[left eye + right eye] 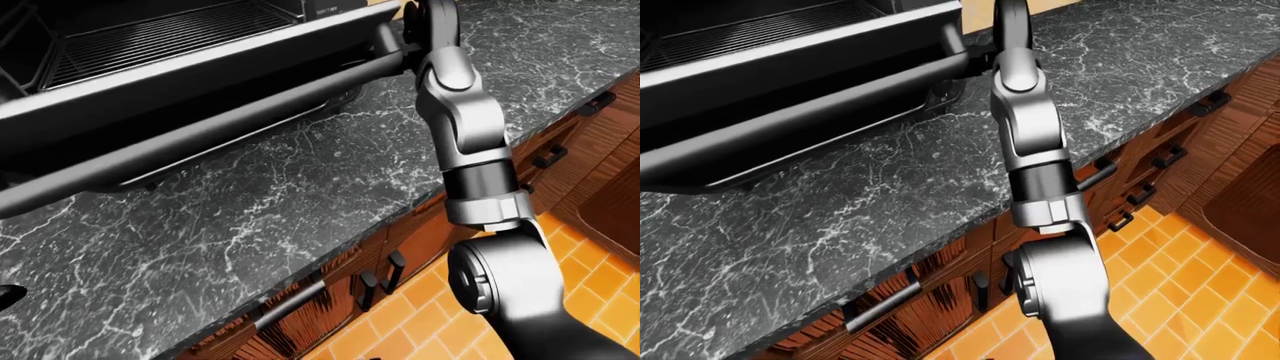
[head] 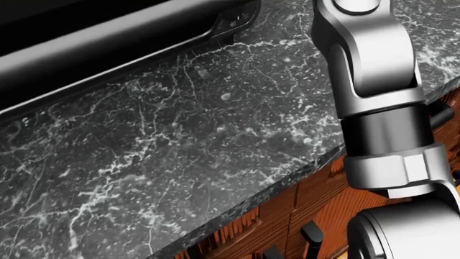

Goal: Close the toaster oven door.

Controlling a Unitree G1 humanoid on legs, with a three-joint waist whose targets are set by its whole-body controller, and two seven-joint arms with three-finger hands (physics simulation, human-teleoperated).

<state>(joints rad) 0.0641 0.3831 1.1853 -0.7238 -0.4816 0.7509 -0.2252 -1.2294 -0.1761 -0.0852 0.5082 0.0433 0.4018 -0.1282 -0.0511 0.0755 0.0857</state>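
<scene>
Not much to read here, honestly. The only lettering I can spot is a tiny pale line of print on the dark control panel (image 1: 328, 9) of the toaster oven (image 1: 150, 45), right at the top edge of the left-eye view, and it's way too small and blurry to make out a single letter. No brand name, numbers or stickers legible anywhere else in any of the three views.

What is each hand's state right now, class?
Left hand: not in view.
Right hand: at the toaster oven door's handle; open or shut cannot be told.
</scene>
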